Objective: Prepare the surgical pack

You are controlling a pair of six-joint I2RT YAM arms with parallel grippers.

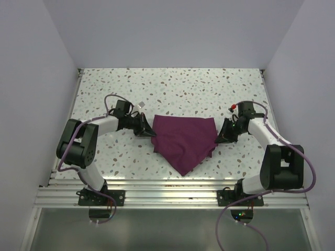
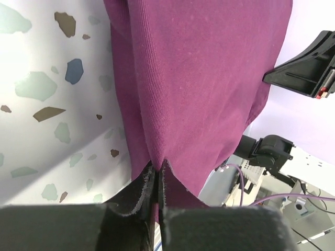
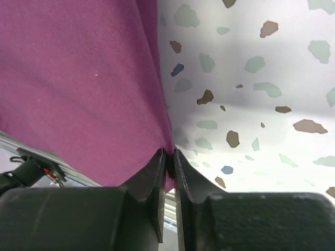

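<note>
Position: the surgical pack (image 1: 183, 140) lies at the middle of the bench (image 1: 172, 89), a little toward its near edge. It has a triangle shape, with the tip pointing to that edge.
Left side: the left jaws are pressed together on the cloth corner toward the bench's left side.
Right side: the right jaws are clamped on the opposite corner.
Done: both corners look gripped.
Left to do: probably the folding, as there is no neat bundle yet.

Speckled terrazzo table (image 1: 172, 89), aluminium rails (image 1: 167, 191) along near edge, white walls (image 1: 172, 31)
</note>
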